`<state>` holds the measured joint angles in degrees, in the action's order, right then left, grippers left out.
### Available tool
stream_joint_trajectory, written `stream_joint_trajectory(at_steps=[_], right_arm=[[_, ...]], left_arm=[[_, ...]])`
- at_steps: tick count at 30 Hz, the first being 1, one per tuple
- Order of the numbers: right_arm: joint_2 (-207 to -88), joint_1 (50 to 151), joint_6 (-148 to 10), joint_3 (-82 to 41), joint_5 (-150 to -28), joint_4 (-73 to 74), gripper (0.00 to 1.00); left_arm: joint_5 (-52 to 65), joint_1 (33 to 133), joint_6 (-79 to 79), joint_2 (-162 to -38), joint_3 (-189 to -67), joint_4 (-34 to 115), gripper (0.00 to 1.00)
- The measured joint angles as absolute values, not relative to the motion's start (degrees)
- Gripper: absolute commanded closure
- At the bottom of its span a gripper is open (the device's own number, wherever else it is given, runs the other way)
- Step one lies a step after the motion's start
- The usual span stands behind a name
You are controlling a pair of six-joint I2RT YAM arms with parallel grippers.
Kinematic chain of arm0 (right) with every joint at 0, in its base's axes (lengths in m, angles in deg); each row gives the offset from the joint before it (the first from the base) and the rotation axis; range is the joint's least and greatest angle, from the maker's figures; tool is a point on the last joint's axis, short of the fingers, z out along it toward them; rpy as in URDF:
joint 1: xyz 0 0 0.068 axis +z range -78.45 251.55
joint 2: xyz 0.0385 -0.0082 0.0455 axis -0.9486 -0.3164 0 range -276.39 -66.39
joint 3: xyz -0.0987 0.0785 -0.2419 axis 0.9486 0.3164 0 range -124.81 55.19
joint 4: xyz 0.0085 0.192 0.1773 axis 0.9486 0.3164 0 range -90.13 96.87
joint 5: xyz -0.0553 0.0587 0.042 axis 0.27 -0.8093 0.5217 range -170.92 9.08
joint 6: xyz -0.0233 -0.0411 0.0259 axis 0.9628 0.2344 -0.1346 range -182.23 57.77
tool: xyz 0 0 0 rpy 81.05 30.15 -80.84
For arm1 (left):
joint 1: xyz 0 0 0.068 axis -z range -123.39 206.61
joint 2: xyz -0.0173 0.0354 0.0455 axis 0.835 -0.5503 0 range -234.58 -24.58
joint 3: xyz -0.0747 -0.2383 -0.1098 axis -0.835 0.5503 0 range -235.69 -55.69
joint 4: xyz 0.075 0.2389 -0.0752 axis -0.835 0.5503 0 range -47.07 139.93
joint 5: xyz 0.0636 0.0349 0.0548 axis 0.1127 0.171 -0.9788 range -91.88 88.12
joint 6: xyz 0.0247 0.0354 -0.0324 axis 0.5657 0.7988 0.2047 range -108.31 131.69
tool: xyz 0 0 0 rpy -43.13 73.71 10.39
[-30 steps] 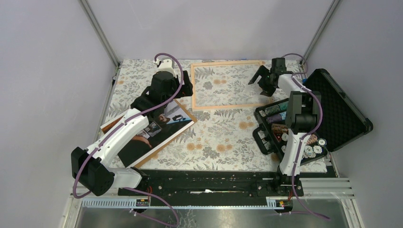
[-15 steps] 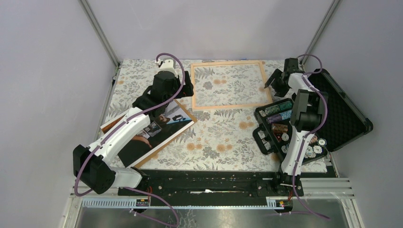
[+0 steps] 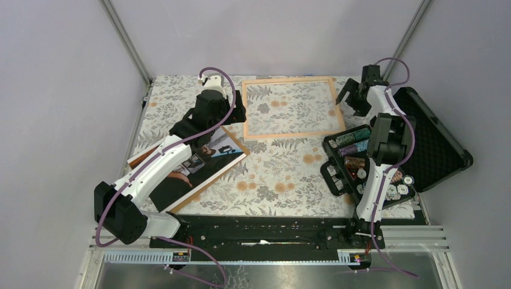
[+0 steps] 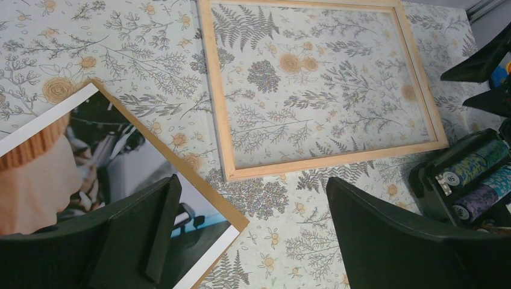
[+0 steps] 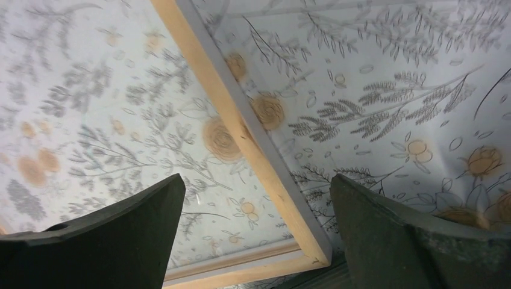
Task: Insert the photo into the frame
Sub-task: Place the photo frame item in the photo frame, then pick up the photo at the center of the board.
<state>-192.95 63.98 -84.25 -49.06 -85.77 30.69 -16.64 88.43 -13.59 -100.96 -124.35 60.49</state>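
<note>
Pre-grasp. L gripper [image 4: 252,186]: spread, empty, over corner of dark white-margined photo print [image 4: 102,150], flat beside light-wood rectangular frame [image 4: 216,90], apart. R gripper [image 5: 253,183]: spread, empty, above frame rail. Next, likely: pinch photo edge, lift, align.

- Plain lilac walls [image 3: 271,30] on three sides.
- Metal posts [image 3: 126,42] in the far corners.
- Counter [image 3: 283,174] covered in floral cloth.
- Black rail [image 3: 259,232] along its near edge.
</note>
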Motion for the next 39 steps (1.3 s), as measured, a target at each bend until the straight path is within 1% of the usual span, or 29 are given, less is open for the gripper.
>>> stream_joint_trajectory(at_steps=[4, 8, 11, 17, 18, 24, 28, 31, 35, 39], right_arm=[[-192.1, 64.2, -83.6, -51.8, -85.5, 31.6, 0.00], [-188.6, 66.3, -83.1, -48.4, -85.5, 32.4, 0.00], [-185.4, 70.6, -83.2, -45.8, -85.5, 32.6, 0.00], [-181.1, 81.9, -85.9, -41.5, -86.6, 31.0, 0.00], [-180.5, 85.1, -86.3, -40.6, -86.7, 30.5, 0.00], [-175.7, 92.0, -87.8, -32.8, -86.8, 28.4, 0.00], [-170.4, 93.1, -93.2, -24.9, -88.1, 22.8, 0.00], [-167.4, 90.7, -99.9, -17.3, -94.0, 15.0, 0.00], [-168.3, 88.4, -105.1, -11.4, -99.7, 8.0, 0.00], [-169.4, 90.6, -107.4, -9.7, -103.1, 1.4, 0.00]], left_arm=[[-16.6, 88.2, -13.6, -101.0, -124.4, 60.5, 0.01], [-15.8, 87.0, -13.6, -101.0, -124.4, 60.4, 0.01], [-15.2, 85.7, -13.6, -100.9, -124.4, 60.1, 0.01], [-13.4, 85.1, -13.6, -99.6, -124.4, 59.5, 0.01], [-12.8, 85.1, -13.7, -99.1, -124.3, 59.4, 0.01], [-9.4, 85.1, -14.7, -96.2, -124.3, 58.6, 0.01], [-7.7, 85.1, -15.5, -95.0, -124.3, 58.3, 0.01], [-6.8, 85.1, -15.8, -94.5, -124.3, 58.3, 0.01], [-6.4, 85.1, -15.8, -94.1, -124.3, 58.2, 0.01], [-6.6, 85.1, -15.8, -94.0, -124.3, 58.2, 0.01]])
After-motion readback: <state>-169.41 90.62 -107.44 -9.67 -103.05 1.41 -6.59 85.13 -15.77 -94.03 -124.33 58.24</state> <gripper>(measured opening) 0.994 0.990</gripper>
